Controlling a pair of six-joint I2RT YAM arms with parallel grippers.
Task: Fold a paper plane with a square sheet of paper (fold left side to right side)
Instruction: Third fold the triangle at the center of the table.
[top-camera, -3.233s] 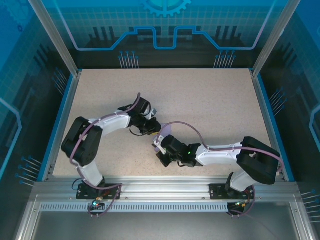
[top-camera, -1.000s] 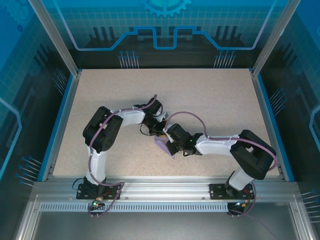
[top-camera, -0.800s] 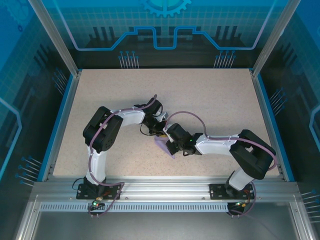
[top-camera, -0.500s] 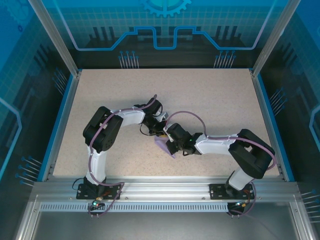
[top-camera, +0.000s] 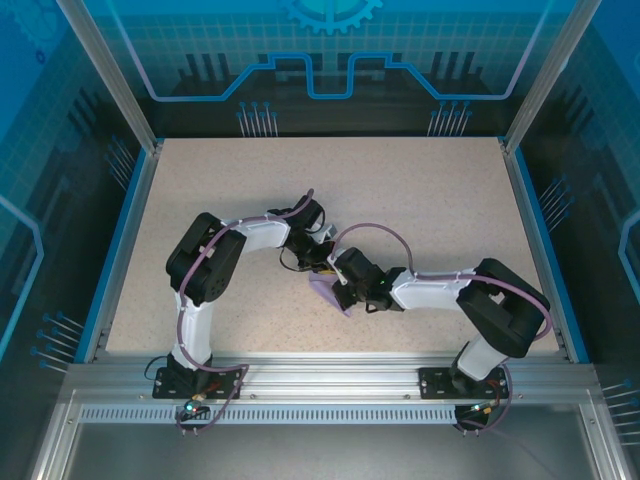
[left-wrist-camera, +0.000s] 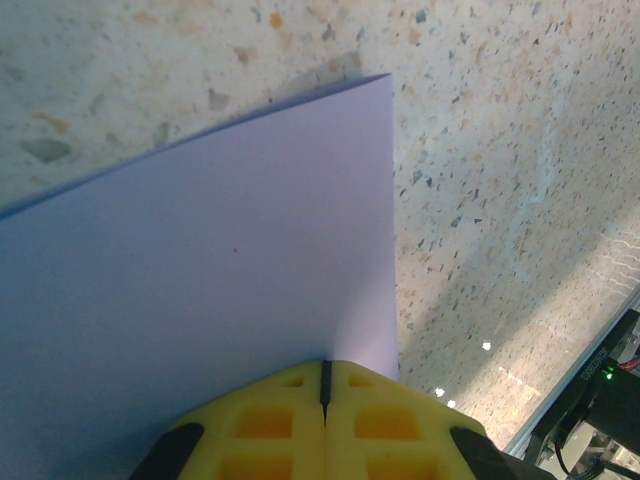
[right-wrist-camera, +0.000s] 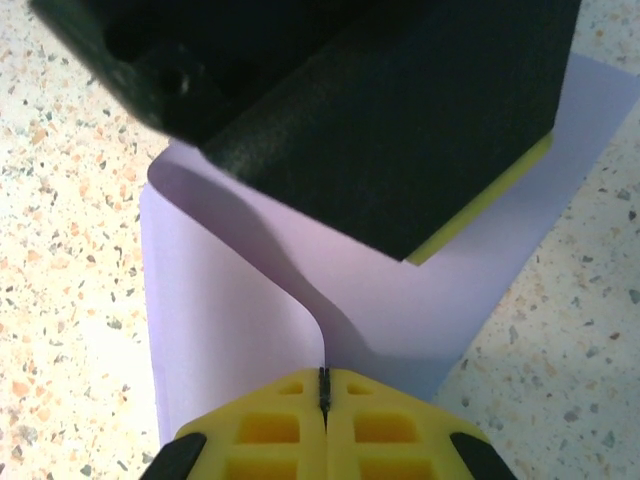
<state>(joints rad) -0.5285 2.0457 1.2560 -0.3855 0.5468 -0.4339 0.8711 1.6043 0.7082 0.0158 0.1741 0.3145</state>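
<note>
The square sheet of paper (top-camera: 327, 293) is lavender and lies mid-table where the two arms meet. In the left wrist view the sheet (left-wrist-camera: 200, 280) spreads flat ahead of my left gripper (left-wrist-camera: 325, 372), whose yellow jaws are shut with their tips down on it near its right edge. My right gripper (right-wrist-camera: 324, 385) is shut on one edge of the sheet (right-wrist-camera: 230, 330), which curls up from the table into the jaw seam. The left gripper's dark fingers (right-wrist-camera: 380, 130) rest over the far part of the sheet. From above, the left gripper (top-camera: 323, 270) and right gripper (top-camera: 337, 293) nearly touch.
The speckled table (top-camera: 400, 190) has blue side rails and an aluminium frame (top-camera: 330, 375) along the near edge, where both arm bases are bolted. A purple cable (top-camera: 375, 230) loops above the right wrist. Open tabletop lies behind and to both sides.
Since three seconds ago both arms have shifted and the lavender sheet now shows between them. Over the last second almost nothing has moved.
</note>
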